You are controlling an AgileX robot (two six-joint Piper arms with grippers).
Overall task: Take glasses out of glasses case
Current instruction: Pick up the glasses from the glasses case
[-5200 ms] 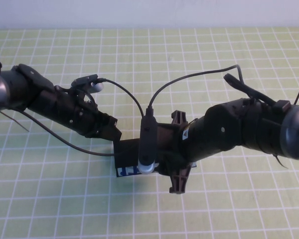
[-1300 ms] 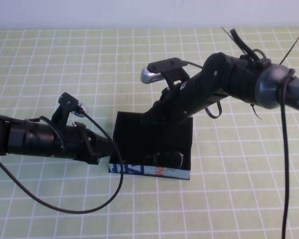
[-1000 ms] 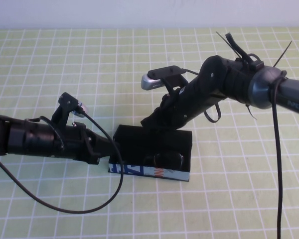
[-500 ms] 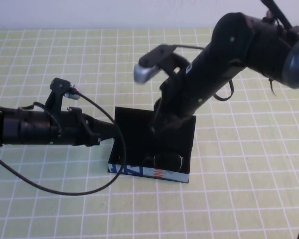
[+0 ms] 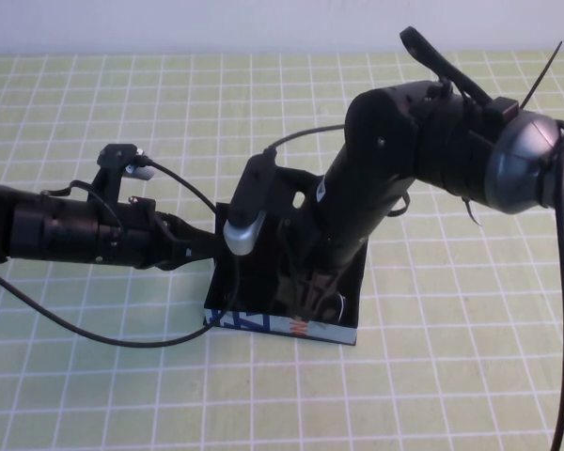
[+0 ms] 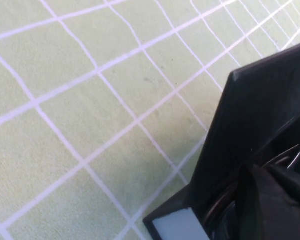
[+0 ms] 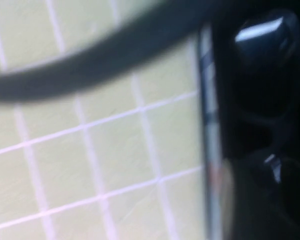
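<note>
The glasses case (image 5: 263,322) lies open mid-table, its light-blue printed side facing me. Only a curved bit of the black glasses (image 5: 336,305) shows at the case's front right, under the right arm. My right gripper (image 5: 305,282) reaches down into the case over the glasses, and its tip is hidden in the black interior. My left gripper (image 5: 210,246) is at the case's left wall. The left wrist view shows that black wall (image 6: 250,115) close up. The right wrist view shows the case's edge (image 7: 210,150) and a glossy black shape (image 7: 262,35) inside.
The table is covered by a green mat with a white grid (image 5: 94,376). A black cable loops from the left arm over the mat to the left of the case. The white wall runs along the far edge.
My right arm has risen a little at the case, its wrist camera now over the case's left half. My left gripper has shifted a little farther along the left wall.
</note>
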